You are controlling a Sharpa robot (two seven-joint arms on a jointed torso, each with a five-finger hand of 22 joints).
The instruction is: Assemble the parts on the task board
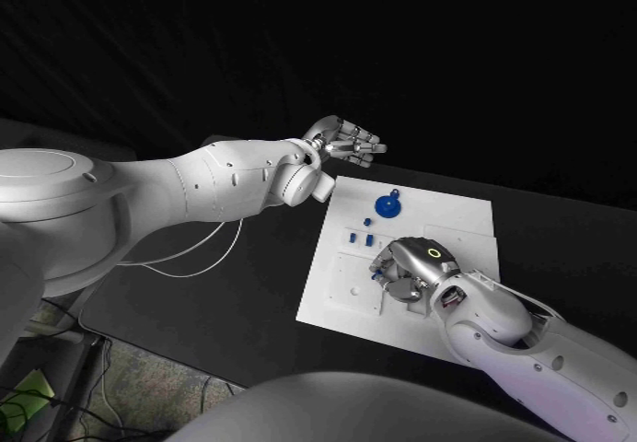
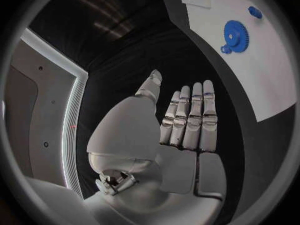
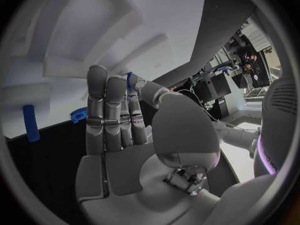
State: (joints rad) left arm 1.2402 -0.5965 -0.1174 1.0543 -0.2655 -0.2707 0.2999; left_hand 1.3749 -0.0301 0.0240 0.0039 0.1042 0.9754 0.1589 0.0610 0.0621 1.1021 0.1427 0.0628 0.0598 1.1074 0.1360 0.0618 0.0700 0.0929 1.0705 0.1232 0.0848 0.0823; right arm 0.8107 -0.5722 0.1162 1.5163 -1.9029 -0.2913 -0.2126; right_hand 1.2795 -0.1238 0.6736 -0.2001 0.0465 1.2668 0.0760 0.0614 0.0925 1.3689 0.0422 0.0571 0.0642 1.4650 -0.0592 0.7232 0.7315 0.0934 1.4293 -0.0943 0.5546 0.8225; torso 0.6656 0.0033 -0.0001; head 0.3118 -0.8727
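The white task board (image 1: 458, 216) lies mid-table. A blue gear (image 1: 387, 205) sits near its far edge, seen too in the left wrist view as the blue gear (image 2: 235, 35). Two small blue pegs (image 1: 361, 238) stand left of centre. My right hand (image 1: 405, 269) is low over the board's middle. In the right wrist view a small blue part (image 3: 129, 80) sits pinched between thumb tip and a finger while the other fingers stay straight. My left hand (image 1: 348, 143) hovers beyond the board's far left corner, fingers straight and together, holding nothing.
A blue peg (image 3: 29, 122) and the gear's rim (image 3: 78, 114) show past my right hand's fingers. Raised white blocks (image 3: 106, 30) stand on the board. Black table (image 1: 225, 285) surrounds the board; a white cable (image 1: 199, 258) loops at the left.
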